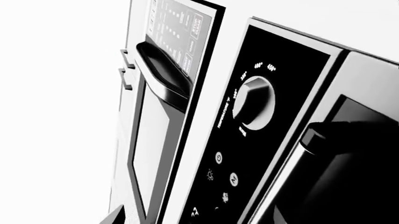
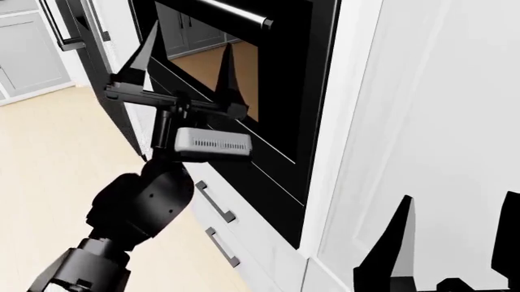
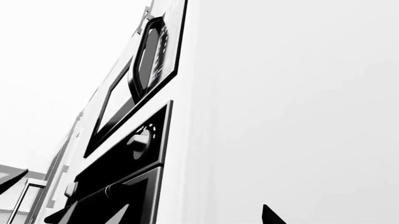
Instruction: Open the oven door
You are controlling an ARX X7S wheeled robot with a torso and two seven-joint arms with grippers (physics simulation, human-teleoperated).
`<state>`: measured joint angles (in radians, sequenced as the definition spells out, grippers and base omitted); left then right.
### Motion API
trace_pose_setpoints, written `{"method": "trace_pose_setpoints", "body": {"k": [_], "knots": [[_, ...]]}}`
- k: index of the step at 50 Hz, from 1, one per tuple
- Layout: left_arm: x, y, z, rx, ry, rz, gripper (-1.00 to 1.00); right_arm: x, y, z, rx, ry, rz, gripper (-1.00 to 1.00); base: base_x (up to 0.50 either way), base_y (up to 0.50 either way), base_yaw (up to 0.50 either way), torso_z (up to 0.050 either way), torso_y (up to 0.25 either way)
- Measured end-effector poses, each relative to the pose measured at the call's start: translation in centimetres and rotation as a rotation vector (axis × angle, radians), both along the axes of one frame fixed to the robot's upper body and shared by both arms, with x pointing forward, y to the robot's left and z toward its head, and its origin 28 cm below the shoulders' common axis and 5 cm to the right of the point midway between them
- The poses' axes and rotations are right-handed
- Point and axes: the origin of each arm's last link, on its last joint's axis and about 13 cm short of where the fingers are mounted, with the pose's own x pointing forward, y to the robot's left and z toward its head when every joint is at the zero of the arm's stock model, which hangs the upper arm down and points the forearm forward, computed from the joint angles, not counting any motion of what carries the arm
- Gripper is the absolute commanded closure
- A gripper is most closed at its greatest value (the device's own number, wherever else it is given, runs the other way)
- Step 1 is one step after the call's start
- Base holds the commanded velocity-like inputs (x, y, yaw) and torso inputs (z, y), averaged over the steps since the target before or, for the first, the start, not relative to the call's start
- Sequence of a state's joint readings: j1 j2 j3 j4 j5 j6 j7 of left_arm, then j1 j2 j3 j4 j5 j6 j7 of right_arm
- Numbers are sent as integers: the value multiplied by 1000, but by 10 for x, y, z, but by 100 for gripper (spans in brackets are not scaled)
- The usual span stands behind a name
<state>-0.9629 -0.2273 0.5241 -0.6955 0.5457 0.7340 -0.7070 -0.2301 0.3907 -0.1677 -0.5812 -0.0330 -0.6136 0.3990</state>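
Note:
The oven door [image 2: 281,91] is a glossy black panel with a dark glass window, and it lies flush in the white cabinet front. Its silver bar handle [image 2: 235,12] runs along the top. My left gripper [image 2: 191,36] is open, fingers pointing up in front of the glass just below the handle, holding nothing. In the left wrist view the handle's end [image 1: 321,140] shows beside the control knob [image 1: 252,102]. My right gripper [image 2: 459,198] is open and empty, low at the right before the white panel. The right wrist view looks up mostly at the white panel, with the oven at the lower left.
Two white drawer fronts with small black handles [image 2: 215,204] sit under the oven. A microwave with a curved handle [image 1: 162,70] is mounted above it. A tall white cabinet panel [image 2: 422,121] stands at the right. A black refrigerator [image 2: 81,24] stands at the left, with wooden floor [image 2: 57,146] below.

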Motion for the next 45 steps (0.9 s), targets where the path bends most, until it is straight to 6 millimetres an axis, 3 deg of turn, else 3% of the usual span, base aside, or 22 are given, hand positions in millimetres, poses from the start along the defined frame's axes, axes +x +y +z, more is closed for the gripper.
{"method": "trace_pose_setpoints", "body": {"k": [29,45], "knots": [[22,-10,-7,6,4,-37,-100,0,0,0,4,-2,5,-100,0,0,0,0,0],[25,-15,-13,5,27,-49,-100,0,0,1,6,-4,8,-100,0,0,0,0,0]]}}
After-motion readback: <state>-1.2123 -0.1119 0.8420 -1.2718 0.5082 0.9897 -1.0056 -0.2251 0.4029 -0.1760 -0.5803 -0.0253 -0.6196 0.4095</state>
